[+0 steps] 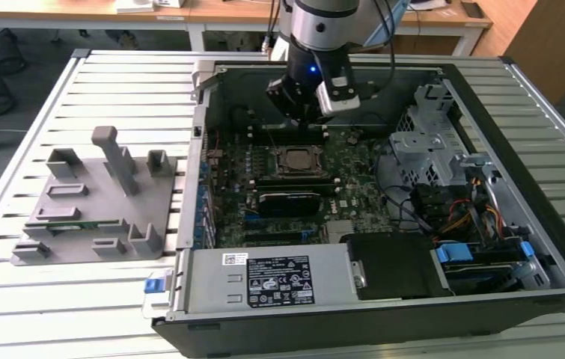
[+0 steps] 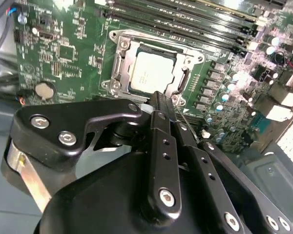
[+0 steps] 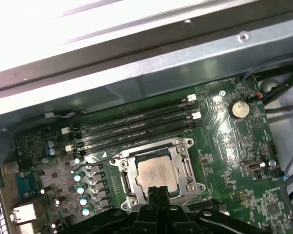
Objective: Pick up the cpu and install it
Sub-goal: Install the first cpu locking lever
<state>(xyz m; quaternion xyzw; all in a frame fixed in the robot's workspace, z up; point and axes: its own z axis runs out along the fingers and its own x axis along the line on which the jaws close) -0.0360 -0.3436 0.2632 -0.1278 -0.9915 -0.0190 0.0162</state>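
Partly hidden: cpu [image 2: 152, 72] [image 3: 157, 175] [image 1: 292, 160], seated in motherboard [image 2: 68, 53] socket, near edge masked by gripper [image 2: 158, 100] in both wrist views; jaws closed, empty. Memory slots [image 3: 136, 124] behind. Grey fixture [image 1: 93, 202] centre left on worktop [image 1: 112, 75].

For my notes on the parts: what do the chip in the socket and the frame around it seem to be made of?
The cpu: its top looks like matte silvery metal, pale and evenly dull. The socket frame: apparently brighter bare metal, glinting at the edges. The gripper hovers close above.
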